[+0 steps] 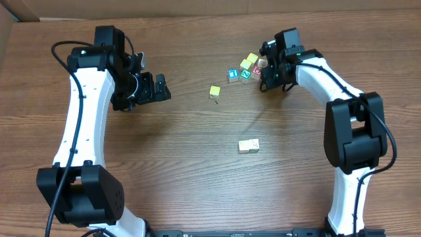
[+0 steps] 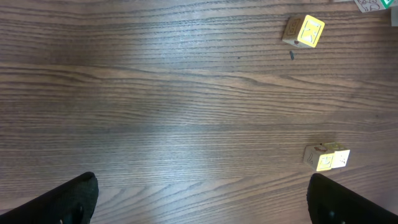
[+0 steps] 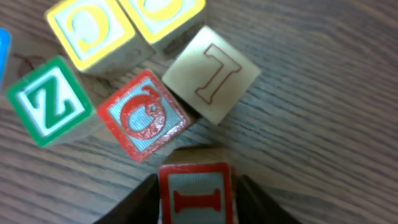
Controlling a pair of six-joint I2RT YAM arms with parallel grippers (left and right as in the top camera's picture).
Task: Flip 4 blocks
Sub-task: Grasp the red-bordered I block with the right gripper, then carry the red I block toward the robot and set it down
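One red I block (image 3: 196,198) sits between the closing fingers of the right end effector (image 3: 198,184); left end effector (image 2: 202,200) spread.

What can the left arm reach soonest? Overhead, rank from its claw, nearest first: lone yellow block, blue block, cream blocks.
1. Lone yellow block, mid-table, right of the left claw.
2. Blue block, left edge of the cluster.
3. Cream blocks, toward the bases.
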